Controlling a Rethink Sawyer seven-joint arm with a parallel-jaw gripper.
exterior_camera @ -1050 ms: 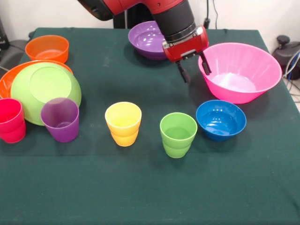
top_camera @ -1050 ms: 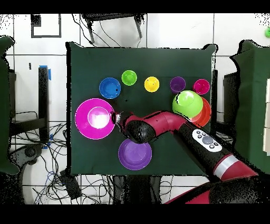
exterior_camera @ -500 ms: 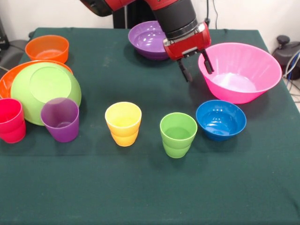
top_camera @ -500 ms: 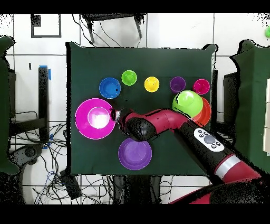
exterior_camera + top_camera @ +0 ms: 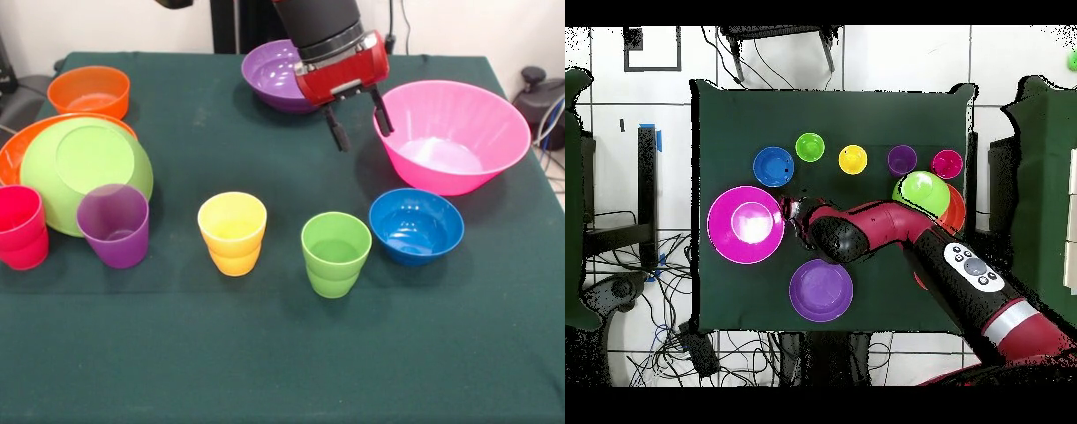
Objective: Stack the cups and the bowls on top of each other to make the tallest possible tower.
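My gripper hangs open and empty above the table, just left of the upright pink bowl and in front of the purple bowl. In the overhead view the gripper sits beside the pink bowl's rim. Along the front stand a red cup, a purple cup, a yellow cup and a green cup, with the small blue bowl to their right. The lime green bowl lies upside down on the large orange bowl. The small orange bowl stands far left.
The dark green cloth covers the whole table. The arm reaches across the table's middle in the overhead view. Cables and chairs surround the table on the floor.
The gripper has shifted a little to the left in the front view, away from the pink bowl's rim, and stays open. No cup or bowl has moved.
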